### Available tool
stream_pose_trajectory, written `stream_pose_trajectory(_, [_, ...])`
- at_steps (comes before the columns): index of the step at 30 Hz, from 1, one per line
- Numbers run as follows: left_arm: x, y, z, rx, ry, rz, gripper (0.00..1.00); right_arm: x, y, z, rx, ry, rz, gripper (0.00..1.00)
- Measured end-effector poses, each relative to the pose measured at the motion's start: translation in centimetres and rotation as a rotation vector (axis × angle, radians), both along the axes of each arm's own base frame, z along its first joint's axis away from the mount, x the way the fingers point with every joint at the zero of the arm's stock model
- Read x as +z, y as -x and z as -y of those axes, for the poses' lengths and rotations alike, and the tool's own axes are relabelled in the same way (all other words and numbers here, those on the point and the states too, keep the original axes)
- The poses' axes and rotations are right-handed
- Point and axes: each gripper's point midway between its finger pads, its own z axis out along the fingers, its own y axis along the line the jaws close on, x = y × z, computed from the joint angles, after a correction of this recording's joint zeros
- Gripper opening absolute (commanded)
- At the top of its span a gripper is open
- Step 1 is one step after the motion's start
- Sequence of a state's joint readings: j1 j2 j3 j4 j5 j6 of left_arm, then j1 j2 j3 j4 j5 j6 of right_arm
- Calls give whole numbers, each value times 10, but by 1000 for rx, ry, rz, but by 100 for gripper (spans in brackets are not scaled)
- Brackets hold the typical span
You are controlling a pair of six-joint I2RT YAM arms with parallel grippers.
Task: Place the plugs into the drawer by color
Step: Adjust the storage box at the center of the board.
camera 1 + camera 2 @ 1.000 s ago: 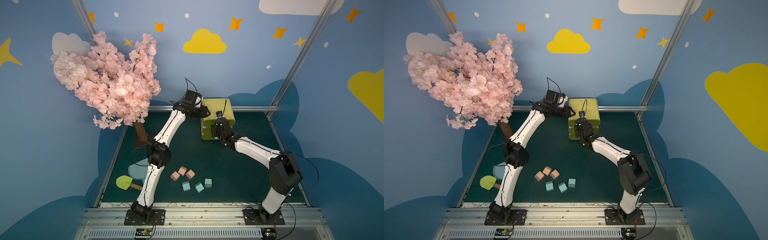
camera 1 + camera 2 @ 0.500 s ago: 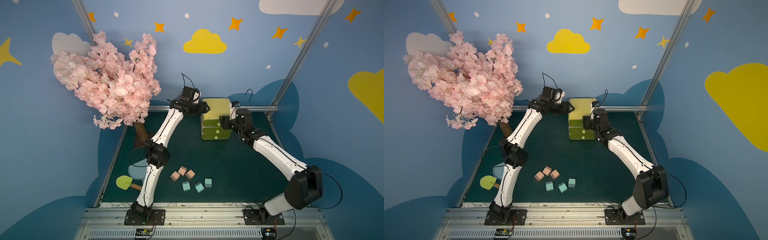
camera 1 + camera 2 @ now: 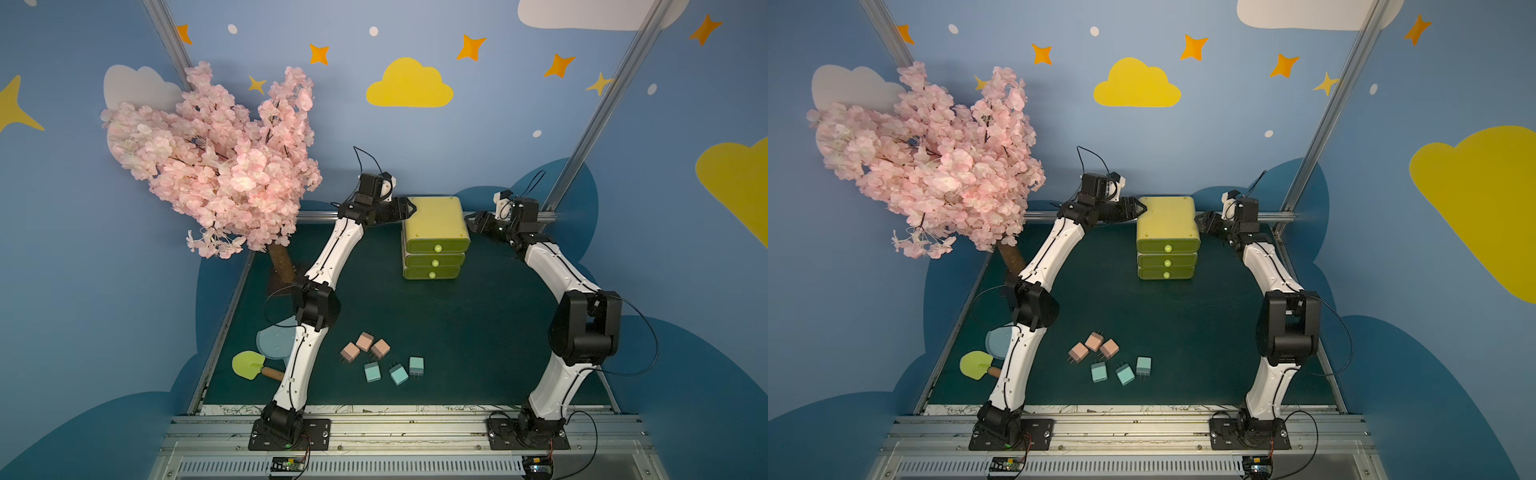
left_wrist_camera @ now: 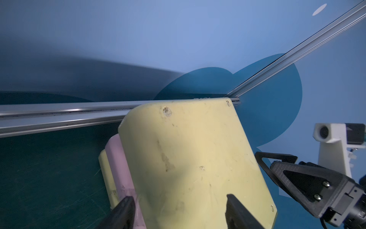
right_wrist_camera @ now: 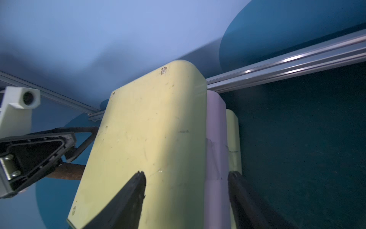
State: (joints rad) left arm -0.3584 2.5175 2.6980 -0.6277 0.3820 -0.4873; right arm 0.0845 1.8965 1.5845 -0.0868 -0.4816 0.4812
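As the drawer (image 3: 435,216) is flanked, left fingers (image 4: 126,208): spread open, nothing gripped
right fingers (image 5: 136,194): likewise open
plugs (image 3: 365,341): laid on surface (image 3: 478,332)

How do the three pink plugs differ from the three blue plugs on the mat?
The pink plugs are peach; the blue plugs are light blue. The pink plugs lie nearer the drawer, the blue plugs farther from it. Both groups hold three small two-pronged cubes, loose on the mat.
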Motion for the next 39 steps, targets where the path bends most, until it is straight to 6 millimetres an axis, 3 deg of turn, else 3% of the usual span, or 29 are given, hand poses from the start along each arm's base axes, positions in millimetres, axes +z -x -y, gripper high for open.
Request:
stream_pose_trajectory(4, [-11, -1, 6, -19, 16, -20, 74, -10, -3, -10, 59, -74, -33, 74])
stream_pose_trajectory(12, [-9, 2, 13, -46, 38, -17, 72, -2, -20, -30, 152, -158, -23, 71])
stream_pose_trajectory(20, [-17, 3, 12, -48, 26, -32, 69, -11, -36, -37, 173, -170, -30, 70])
stream_pose_trajectory(25, [-21, 8, 7, -33, 5, -52, 68, -7, -45, -46, 190, -157, -16, 70])
stream_pose_trajectory(33, [-19, 30, -11, 6, -62, -104, 67, -8, -59, -78, 245, -145, -6, 70])
stream_pose_trajectory(39, [-21, 44, -21, 26, -88, -136, 66, -5, -59, -95, 277, -146, -3, 70])
